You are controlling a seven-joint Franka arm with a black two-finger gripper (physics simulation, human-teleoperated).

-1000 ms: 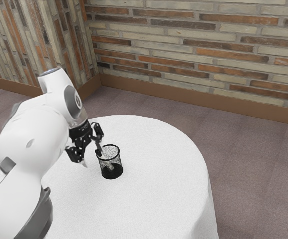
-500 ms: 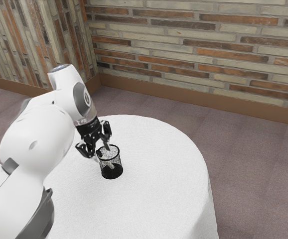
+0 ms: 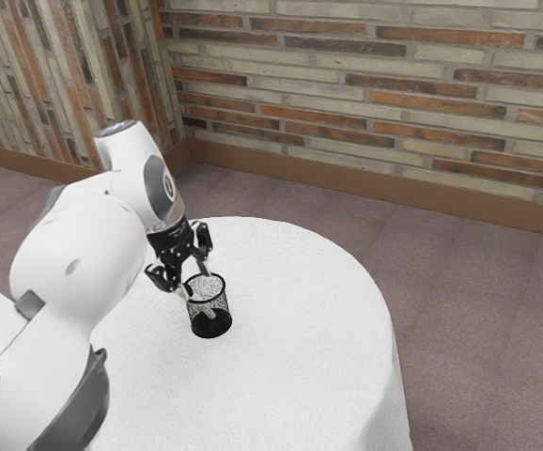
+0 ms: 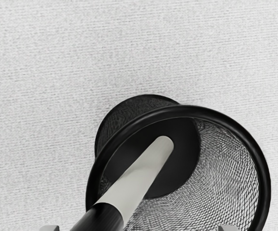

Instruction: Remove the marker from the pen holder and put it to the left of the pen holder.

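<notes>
Coming across from beside the holder (image 3: 211, 326), the claw (image 3: 194, 282) is now hanging at its rim, fingers standing apart. The marker (image 4: 134, 185) is still leaning inside, black end rising toward the claw, so lining up and gripping are probably coming next.

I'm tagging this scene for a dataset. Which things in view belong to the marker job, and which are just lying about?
Part of the job:
gripper
marker, inside the pen holder
white-covered table

Just surroundings:
brick wall
brown baseboard
floor
</notes>
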